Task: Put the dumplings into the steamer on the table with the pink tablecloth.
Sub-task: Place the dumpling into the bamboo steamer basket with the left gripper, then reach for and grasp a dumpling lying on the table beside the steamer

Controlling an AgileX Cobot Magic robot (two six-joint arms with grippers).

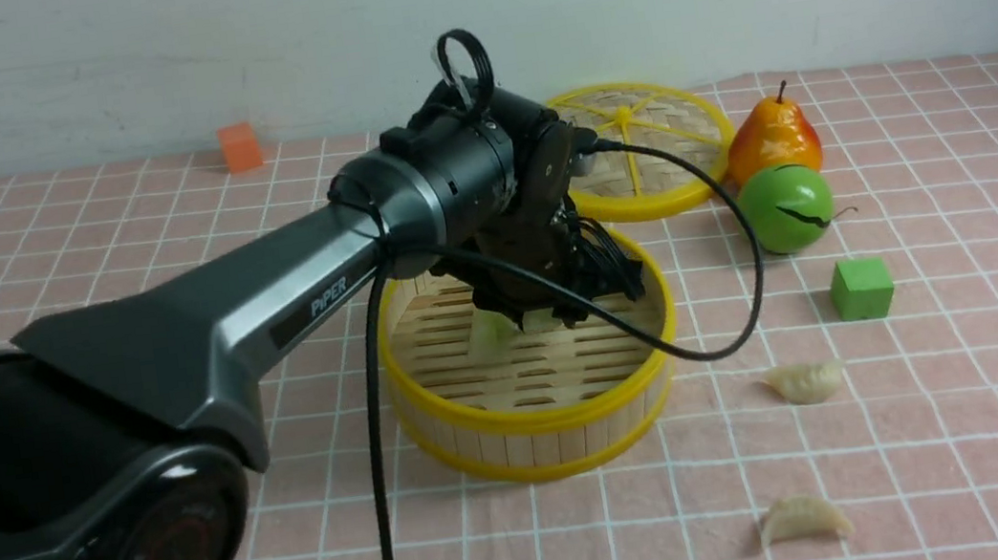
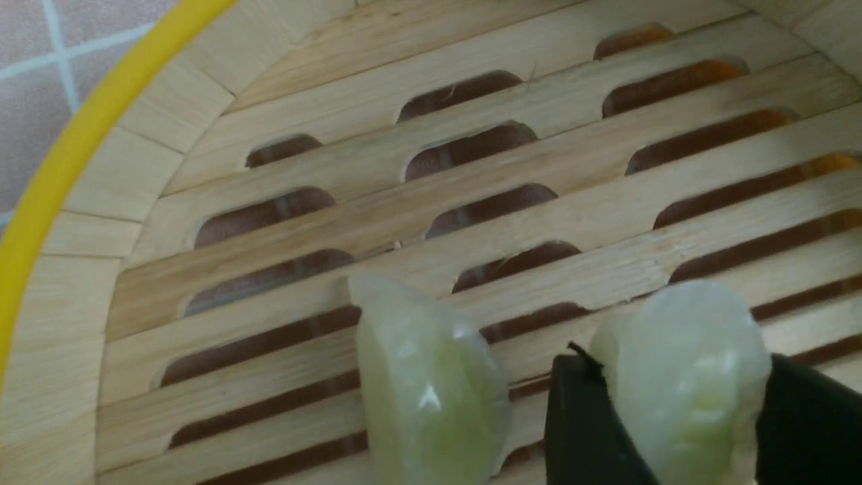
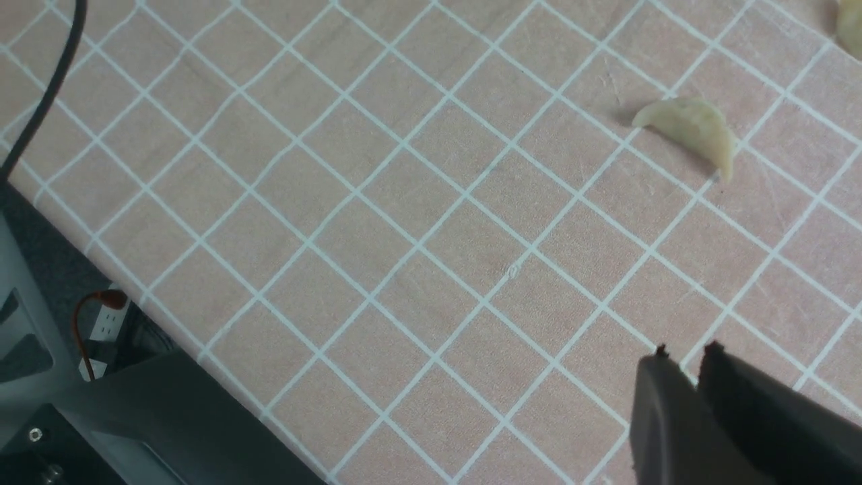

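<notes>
So here's where we're at. Starting on the left, our left gripper (image 2: pixel 673 364) is down inside the round bamboo-slat steamer with the yellow rims (image 1: pixel 537 421). Its 2 black fingers (image 2: pixel 586 417) are opening to release a translucent pale green pleated dumpling (image 2: pixel 680 330) onto the slatted floor. Just beside that gripper, a 2nd pale green dumpling (image 2: pixel 431 391) already sits on the slats, standing on edge. We'd call that 2 of 4 in, once this 1 is let go.

What worries us is how close the 2 green ones are. As the fingers spread, the near finger could knock the neighbour over. If they're at all tacky, the 1 being released might cling to a pad and ride back out as the arm lifts. The black cable (image 1: pixel 762 284) off the wrist also loops right across the steamer's rim, and we reckon a quick pull-away could catch it and drag the whole basket.

Moving right, 2 cream crescent dumplings (image 1: pixel 806 381) lie on the pale pink grid tablecloth (image 1: pixel 965 450), outside the steamer. 1 is ahead of our right gripper (image 3: pixel 680 360), well apart from it. That gripper's fingers are pressed almost together with nothing between them. It has to open first, or it'll just shove the dumpling along the cloth.
</notes>
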